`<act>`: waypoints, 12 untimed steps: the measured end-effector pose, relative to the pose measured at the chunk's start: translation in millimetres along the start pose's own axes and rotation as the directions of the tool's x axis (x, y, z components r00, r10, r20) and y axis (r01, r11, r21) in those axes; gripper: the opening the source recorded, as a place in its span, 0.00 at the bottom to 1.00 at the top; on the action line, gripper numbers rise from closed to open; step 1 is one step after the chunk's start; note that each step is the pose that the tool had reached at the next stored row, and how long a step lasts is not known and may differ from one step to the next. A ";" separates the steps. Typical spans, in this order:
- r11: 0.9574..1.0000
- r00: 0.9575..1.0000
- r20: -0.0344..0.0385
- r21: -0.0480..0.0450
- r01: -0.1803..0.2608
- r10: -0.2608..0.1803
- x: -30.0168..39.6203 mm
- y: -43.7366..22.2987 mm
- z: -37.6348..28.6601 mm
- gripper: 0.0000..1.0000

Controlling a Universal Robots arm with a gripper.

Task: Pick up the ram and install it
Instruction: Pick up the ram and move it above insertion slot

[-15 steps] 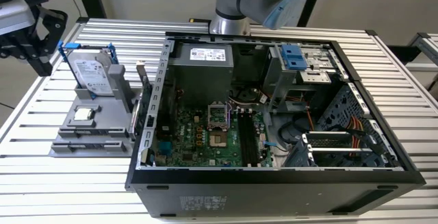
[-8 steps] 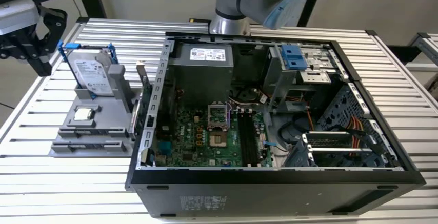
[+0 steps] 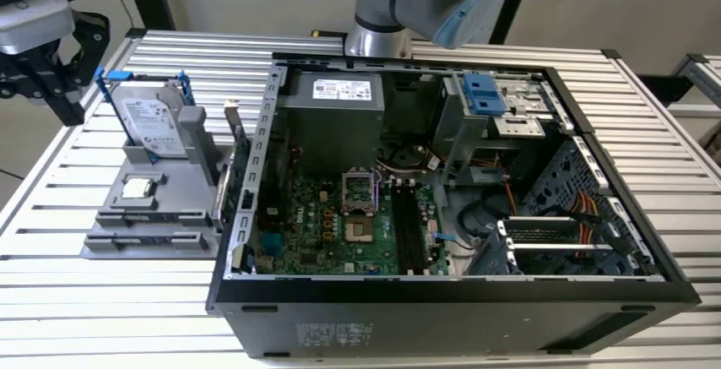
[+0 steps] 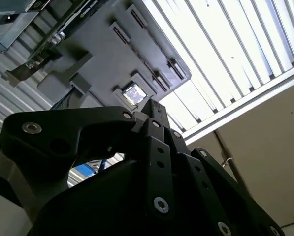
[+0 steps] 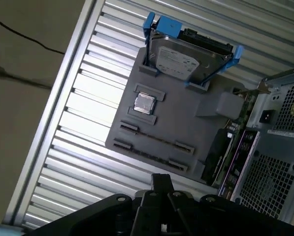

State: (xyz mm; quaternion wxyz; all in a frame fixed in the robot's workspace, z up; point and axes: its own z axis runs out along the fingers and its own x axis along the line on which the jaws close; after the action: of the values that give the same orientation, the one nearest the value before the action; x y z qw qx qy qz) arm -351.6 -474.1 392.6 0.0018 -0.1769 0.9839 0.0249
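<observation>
Ribbed aluminium slat table (image 3: 113, 301), bare wall behind.

- Ram: in the first wrist view, a long thin dark strip (image 5: 156, 139) sits edge-on between a pair of end clips on the flat grey plastic parts fixture (image 5: 176, 123). It looks like the ram stick, but I cannot tell its colour from this angle. It is seated in the fixture and not touched by anything.
- Black two-finger gripper (image 5: 161, 182): tips drawn together with nothing between them. It hangs above the table off the clip side of the fixture, clear of the strip. In the exterior view it sits high at the exterior view's left, near the drive.
- Same fixture, beside the strip: a small square silver processor chip (image 5: 145, 103) in its recess.
- Past the chip: a silver hard drive in a blue bracket (image 5: 183, 59), propped upright.
- A dark expansion card with a metal end bracket (image 5: 220, 152) stands on edge along the fixture side next to the case.
- Open black desktop tower case (image 3: 451, 314), lying on its side, at the exterior view's right of the fixture.
- Inside the case: a green motherboard (image 3: 327, 225) with long black memory slots (image 3: 406, 225).
- Grey robot arm base (image 3: 389, 14) stands behind the case.
</observation>
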 end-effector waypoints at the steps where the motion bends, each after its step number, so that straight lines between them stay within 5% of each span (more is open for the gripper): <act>1: 1.000 1.000 0.000 0.000 0.008 -0.008 0.0 0.0 0.0 0.00; 12: 0.997 0.997 -0.003 -0.001 0.071 -0.071 0.0 0.0 -0.1 0.00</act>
State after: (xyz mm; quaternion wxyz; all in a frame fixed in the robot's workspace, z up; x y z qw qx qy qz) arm -351.6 -474.1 392.8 0.0010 -0.2119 0.9770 0.0250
